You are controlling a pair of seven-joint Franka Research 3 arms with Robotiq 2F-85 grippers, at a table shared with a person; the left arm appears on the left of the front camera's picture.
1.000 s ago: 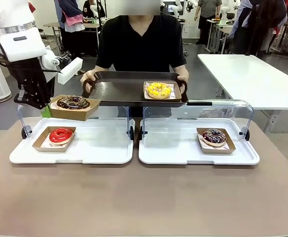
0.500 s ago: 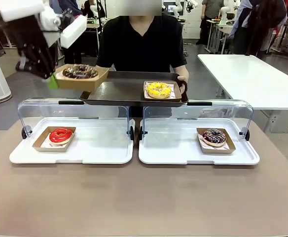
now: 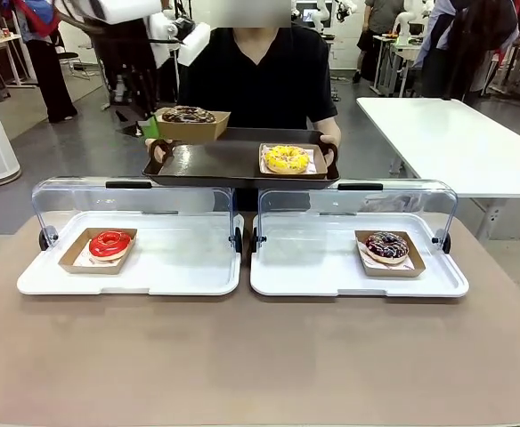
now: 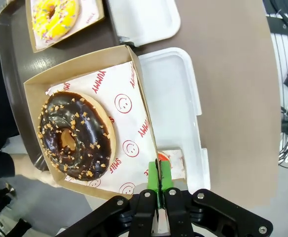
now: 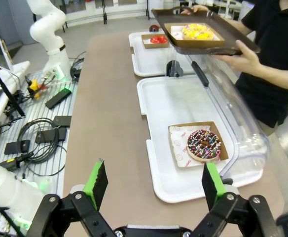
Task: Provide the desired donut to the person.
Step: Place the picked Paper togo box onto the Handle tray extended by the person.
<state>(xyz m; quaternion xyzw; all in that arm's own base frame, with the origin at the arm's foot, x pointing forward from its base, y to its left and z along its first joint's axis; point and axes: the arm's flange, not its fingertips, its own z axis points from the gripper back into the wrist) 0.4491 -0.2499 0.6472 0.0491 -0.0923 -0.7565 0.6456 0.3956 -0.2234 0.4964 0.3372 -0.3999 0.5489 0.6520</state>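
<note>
One second on, I have my left gripper [image 4: 160, 190] pinching the chocolate donut's carton [image 3: 191, 124] up from beside the red donut [image 3: 109, 242] to the person's tray [image 3: 233, 165], delivery near; right gripper [image 5: 154, 185] spread.

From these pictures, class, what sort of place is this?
Probably a robotics lab staged as a donut counter: lidded white display trays hold boxed donuts, cables and electronics lie beside the table, and more white tables stand behind the person.
</note>
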